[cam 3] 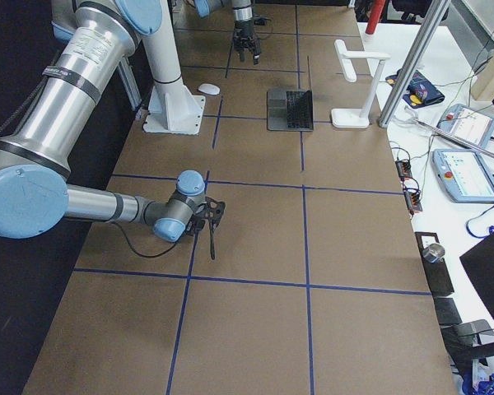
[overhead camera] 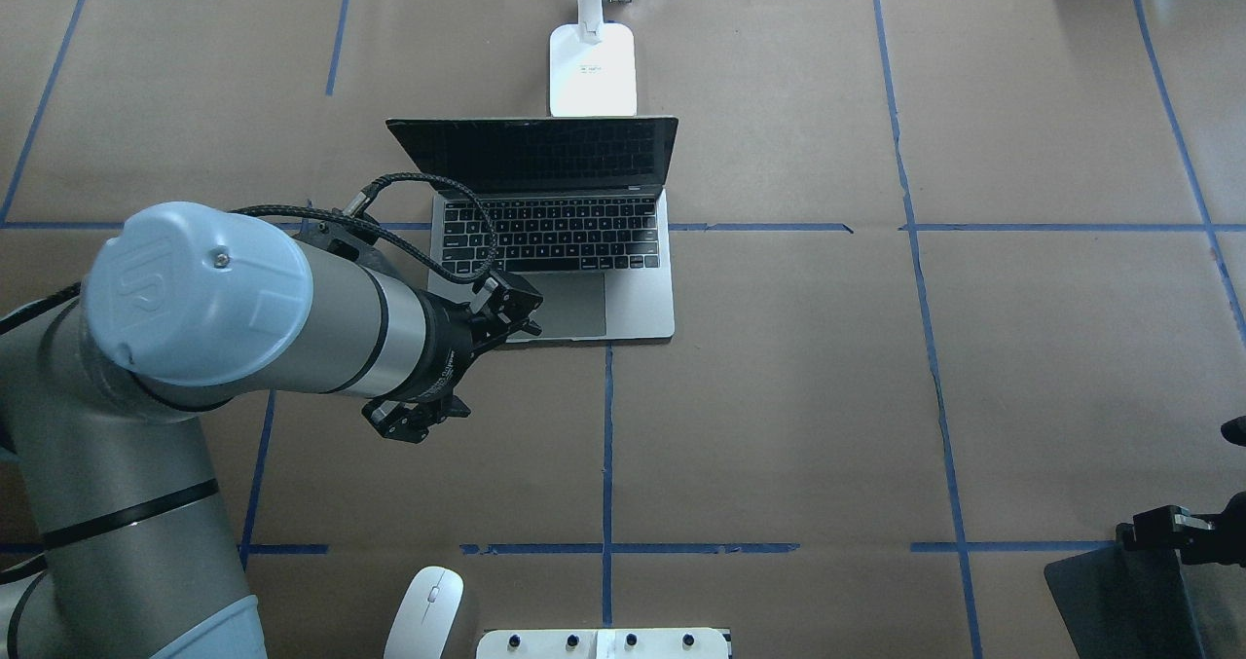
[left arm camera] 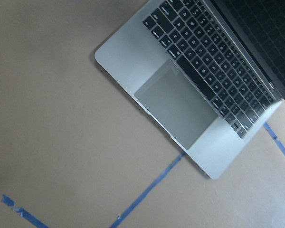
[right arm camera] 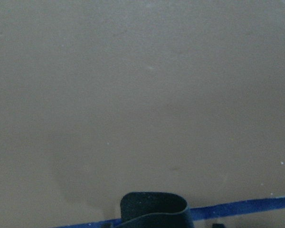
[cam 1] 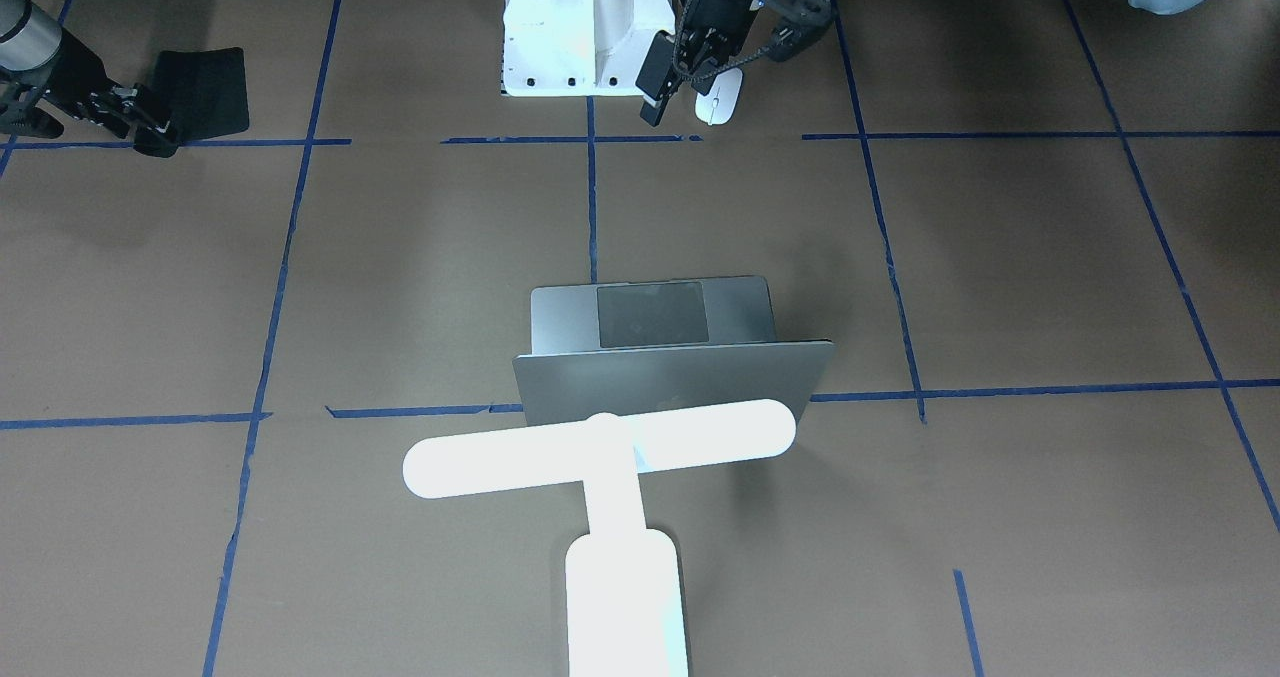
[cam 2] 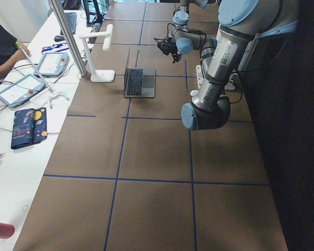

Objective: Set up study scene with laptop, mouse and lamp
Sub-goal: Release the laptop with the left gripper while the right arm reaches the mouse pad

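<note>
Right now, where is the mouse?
In the overhead view the mouse lies at the bottom edge, just left of the white pedestal, far from the laptop.

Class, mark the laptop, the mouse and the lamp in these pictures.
laptop [overhead camera: 638,299]: overhead exterior view, on the silver palm rest beside the trackpad.
mouse [overhead camera: 425,615]: overhead exterior view, on its white top shell.
lamp [overhead camera: 592,73]: overhead exterior view, on its flat base.
</note>
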Available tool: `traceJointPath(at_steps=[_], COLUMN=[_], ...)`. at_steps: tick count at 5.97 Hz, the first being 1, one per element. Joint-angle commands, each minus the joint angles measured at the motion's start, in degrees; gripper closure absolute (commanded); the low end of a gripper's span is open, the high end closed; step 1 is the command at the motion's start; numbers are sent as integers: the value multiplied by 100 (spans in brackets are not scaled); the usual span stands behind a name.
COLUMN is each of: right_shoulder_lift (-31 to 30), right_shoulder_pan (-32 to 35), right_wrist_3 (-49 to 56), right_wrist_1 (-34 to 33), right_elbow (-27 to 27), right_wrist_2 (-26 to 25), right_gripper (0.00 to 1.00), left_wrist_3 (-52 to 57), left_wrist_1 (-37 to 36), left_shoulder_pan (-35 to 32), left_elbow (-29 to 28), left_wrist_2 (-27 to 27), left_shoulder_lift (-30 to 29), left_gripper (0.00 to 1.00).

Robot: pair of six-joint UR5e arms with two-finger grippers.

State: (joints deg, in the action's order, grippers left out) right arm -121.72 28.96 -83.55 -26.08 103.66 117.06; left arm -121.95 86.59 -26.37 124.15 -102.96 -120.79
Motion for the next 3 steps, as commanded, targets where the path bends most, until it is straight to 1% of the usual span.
traceJointPath(at_steps=[1, 2, 3], right_shoulder_lift=[0, 60, 400], right_shoulder_pan=[-21, -21, -13], right_wrist_3=[32, -81, -613], right_wrist_1=[33, 311, 418], right_elbow=[-30, -13, 22], right_wrist_2=[27, 54, 2], right_gripper=[100, 100, 100], left_wrist_3=[13, 14, 14], left_wrist_1=[-1, -10, -36], left_shoulder_pan=[0, 0, 0], left_elbow=[21, 21, 21], left_wrist_2=[13, 13, 13], left_shoulder_lift=[21, 21, 21], left_gripper=[0, 0, 0])
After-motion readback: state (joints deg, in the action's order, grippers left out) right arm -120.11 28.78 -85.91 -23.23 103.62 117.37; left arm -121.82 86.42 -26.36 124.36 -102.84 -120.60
